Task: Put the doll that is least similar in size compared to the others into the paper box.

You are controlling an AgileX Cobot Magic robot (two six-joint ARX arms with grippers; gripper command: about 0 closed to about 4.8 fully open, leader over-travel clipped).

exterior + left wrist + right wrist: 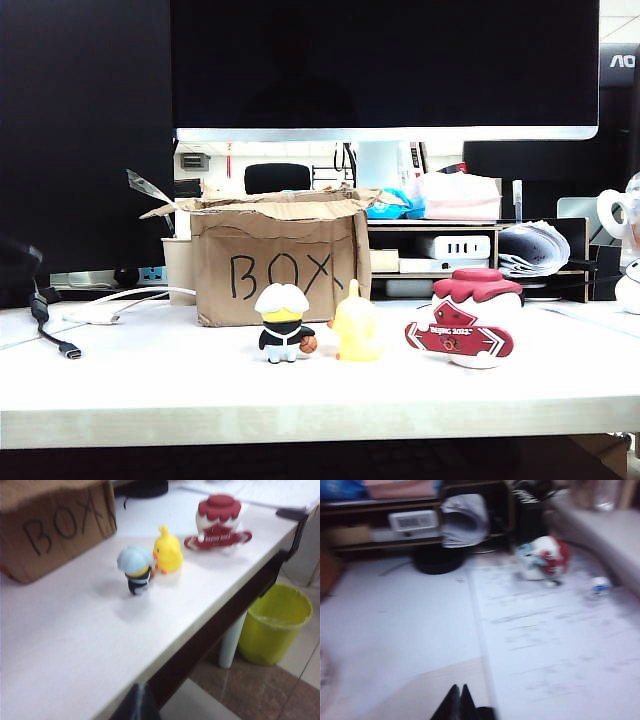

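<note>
Bright, washed-out table (150, 370), dark backlit monitor (385, 65), soft short shadows, both wrist views motion-blurred.

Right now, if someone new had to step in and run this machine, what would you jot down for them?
Left gripper: jaws shut, empty, back at the table's front edge, away from the figures.
Right gripper: jaws shut, empty, low over the white table.
The large round white doll with dark red cap and red snowboard stands on the table's right side, untouched.
The brown cardboard box lettered "BOX" sits behind the small white-haired figure in black and the small yellow duck figure.
Done: nothing yet.
Left: grasp the big doll, carry it to the box, drop it in.
</note>
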